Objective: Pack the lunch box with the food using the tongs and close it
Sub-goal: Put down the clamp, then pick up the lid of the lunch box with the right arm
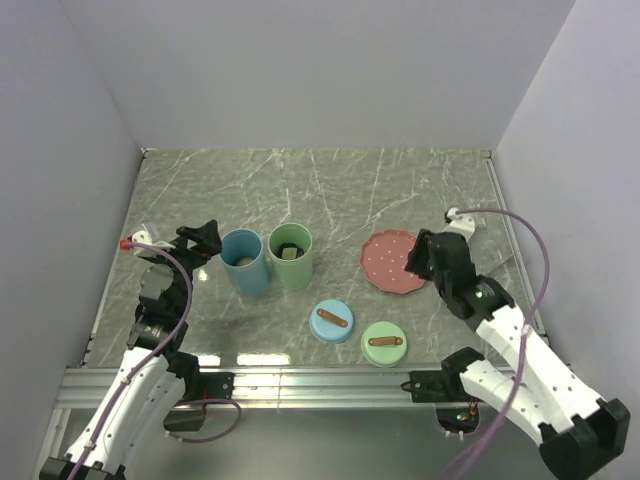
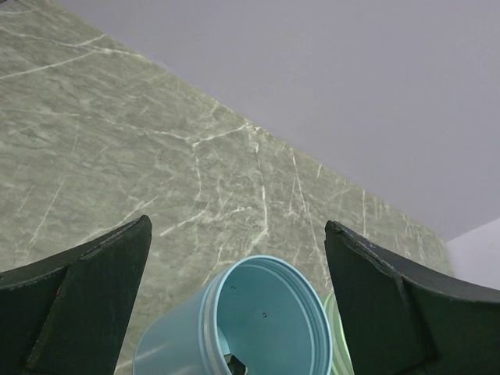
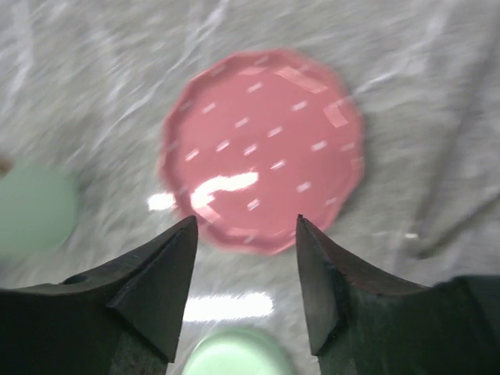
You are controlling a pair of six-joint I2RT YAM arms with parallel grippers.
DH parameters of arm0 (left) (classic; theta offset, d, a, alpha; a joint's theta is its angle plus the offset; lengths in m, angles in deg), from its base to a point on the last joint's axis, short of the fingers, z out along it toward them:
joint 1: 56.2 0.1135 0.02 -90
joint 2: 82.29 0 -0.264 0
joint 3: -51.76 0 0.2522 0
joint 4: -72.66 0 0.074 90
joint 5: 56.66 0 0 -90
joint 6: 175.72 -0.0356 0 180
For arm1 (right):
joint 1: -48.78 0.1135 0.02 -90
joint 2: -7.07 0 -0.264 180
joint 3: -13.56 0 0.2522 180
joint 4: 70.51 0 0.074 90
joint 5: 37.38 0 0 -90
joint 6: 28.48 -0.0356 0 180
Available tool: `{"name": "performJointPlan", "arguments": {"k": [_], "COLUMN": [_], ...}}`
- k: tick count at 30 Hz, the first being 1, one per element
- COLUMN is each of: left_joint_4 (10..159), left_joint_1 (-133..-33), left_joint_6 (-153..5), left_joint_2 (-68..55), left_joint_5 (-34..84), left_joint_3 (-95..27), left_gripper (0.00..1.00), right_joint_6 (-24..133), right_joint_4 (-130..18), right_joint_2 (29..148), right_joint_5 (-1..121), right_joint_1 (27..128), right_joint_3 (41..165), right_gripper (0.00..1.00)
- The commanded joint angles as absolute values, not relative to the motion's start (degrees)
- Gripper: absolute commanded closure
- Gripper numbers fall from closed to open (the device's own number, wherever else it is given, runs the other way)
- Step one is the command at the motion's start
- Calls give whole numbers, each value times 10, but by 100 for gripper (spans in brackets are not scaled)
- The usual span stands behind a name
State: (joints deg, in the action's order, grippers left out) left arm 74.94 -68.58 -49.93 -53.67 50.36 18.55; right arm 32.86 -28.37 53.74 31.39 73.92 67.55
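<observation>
The left gripper (image 2: 238, 225) stands wide open and empty, just at 9 o'clock of the tall light-blue plastic tub (image 1: 245, 262). Beside that is the tall light-green plastic tub (image 1: 291, 257), and food (image 1: 289, 252) shows inside both. The round blue lid with a brown strap handle (image 1: 331, 321) and the round green lid (image 1: 383, 343) lie flat at 5 o'clock of the tubs. The pink dotted plate (image 1: 385, 262) is bare. The right gripper (image 3: 246, 223), parted and empty at the plate's 3 o'clock, is judged nearer both lids. Grey tongs lie to the right of the plate.
</observation>
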Motion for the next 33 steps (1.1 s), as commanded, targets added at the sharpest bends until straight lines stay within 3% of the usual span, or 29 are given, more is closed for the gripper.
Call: {"name": "performJointPlan", "arguments": {"k": [1, 5, 14, 25, 33], "left_joint_4": [731, 728, 724, 727, 729], "left_joint_1": [-683, -683, -683, -682, -683], "left_joint_6": [-500, -499, -497, -496, -495], "left_joint_2": [-535, -535, -540, -550, -545], "left_joint_5": [506, 501, 491, 489, 484], "left_joint_3": [188, 189, 194, 195, 193], "left_gripper": [0, 1, 0, 0, 1], "right_joint_6": [314, 264, 96, -32, -69], "right_joint_4": [-309, -266, -96, -37, -46], "right_joint_2": [486, 460, 521, 589, 608], "right_joint_5": [368, 344, 228, 221, 212], "right_joint_1": [794, 879, 1054, 1164, 1175], "right_joint_3": [643, 626, 644, 646, 619], "right_gripper": [40, 47, 49, 50, 50]}}
